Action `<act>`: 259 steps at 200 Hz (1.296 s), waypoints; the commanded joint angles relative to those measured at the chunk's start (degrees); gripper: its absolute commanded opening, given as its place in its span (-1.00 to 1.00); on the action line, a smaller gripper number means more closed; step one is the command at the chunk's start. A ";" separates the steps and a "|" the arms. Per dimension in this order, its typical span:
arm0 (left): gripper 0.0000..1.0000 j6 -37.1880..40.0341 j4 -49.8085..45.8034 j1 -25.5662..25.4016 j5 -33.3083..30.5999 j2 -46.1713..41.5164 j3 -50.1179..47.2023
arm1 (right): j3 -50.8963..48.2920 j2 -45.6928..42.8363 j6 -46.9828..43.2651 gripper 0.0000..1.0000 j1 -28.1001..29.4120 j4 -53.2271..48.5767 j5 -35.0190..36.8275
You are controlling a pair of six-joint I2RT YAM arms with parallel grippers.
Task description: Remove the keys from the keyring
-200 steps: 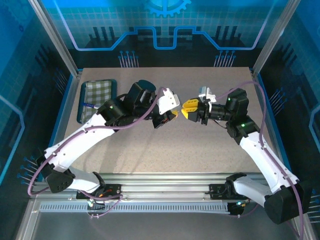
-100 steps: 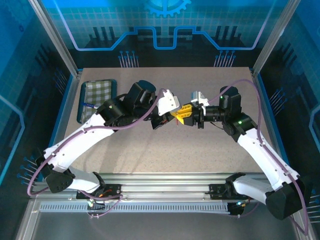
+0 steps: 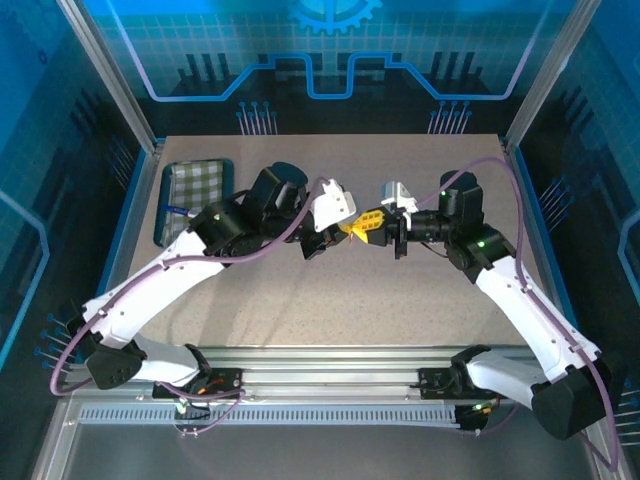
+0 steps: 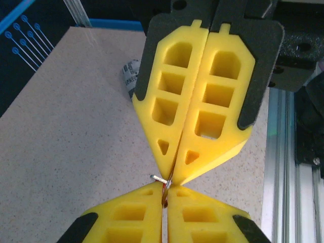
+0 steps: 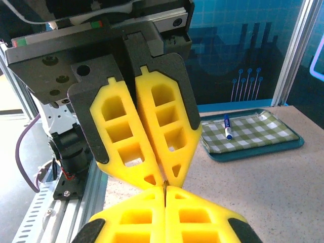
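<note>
Both grippers meet tip to tip above the middle of the table [image 3: 300,300]. In the left wrist view my left gripper [image 4: 165,189] sits at the bottom, its yellow fingers shut on the small red keyring [image 4: 165,196]. A short silver piece of the keys [image 4: 159,178] sticks out to the left where my right gripper [image 4: 174,177] comes down from above, shut on it. From above, the left gripper [image 3: 346,230] and right gripper [image 3: 364,225] touch. In the right wrist view a thin dark edge of the keys [image 5: 165,185] shows between my right gripper [image 5: 165,190] and the left gripper [image 5: 163,179].
A green checked tray [image 3: 196,178] lies at the table's far left, holding a blue-capped pen [image 5: 228,126]. Aluminium rails [image 3: 330,385] run along the near edge by the arm bases. Blue walls and metal posts enclose the table.
My right gripper has moved left to meet the left gripper's tips and has shut there. The left arm has barely shifted.
</note>
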 commanded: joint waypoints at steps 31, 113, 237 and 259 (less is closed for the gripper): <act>-0.27 -15.02 18.15 7.94 9.11 -9.97 -8.73 | -4.37 -0.20 16.65 -1.00 -2.16 26.48 -5.96; -0.26 -24.86 30.70 11.06 17.26 -11.60 -13.63 | -10.83 11.16 58.70 -1.00 -1.82 89.10 0.83; -0.28 -29.86 36.66 11.04 24.87 -7.44 -13.12 | -10.12 11.88 58.86 -1.00 0.70 89.22 -0.75; -0.38 -30.26 37.35 11.04 25.31 -7.70 -13.55 | -9.77 12.13 58.97 -1.00 0.76 89.22 -0.92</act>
